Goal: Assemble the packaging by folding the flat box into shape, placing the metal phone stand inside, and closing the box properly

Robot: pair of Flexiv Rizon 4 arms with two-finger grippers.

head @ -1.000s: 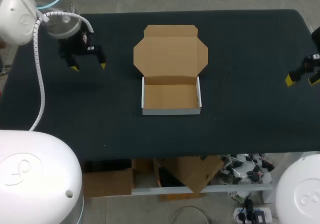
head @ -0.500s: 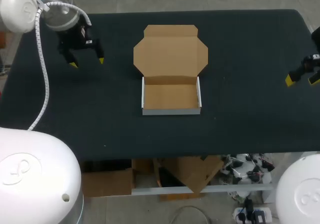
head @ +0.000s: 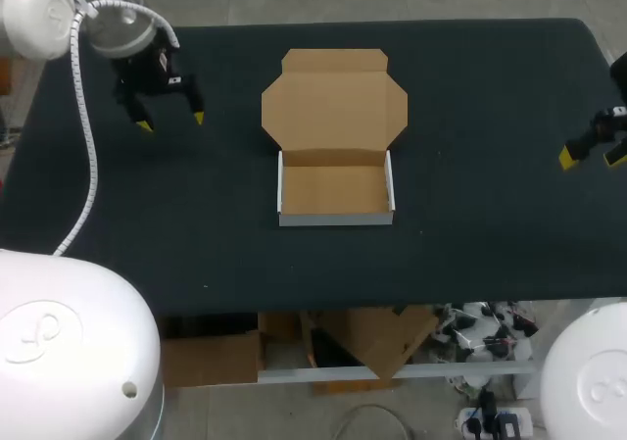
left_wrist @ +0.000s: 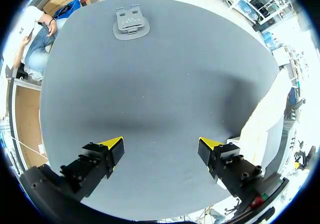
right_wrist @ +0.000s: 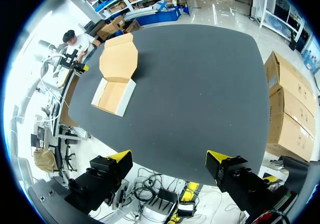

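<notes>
A worktop [head: 470, 254] is seen, covered edge to edge by a dark cloth [left_wrist: 165, 74] of matte finish.

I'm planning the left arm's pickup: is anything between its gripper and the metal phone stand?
Nothing visible: only bare table lies between the open left gripper and the phone stand ahead of it; the box sits off to one side.

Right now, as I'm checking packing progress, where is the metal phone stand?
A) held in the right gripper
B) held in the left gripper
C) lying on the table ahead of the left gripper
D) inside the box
C: the phone stand lies on the table ahead of the open left gripper, and the box sits empty with its lid open.
</notes>
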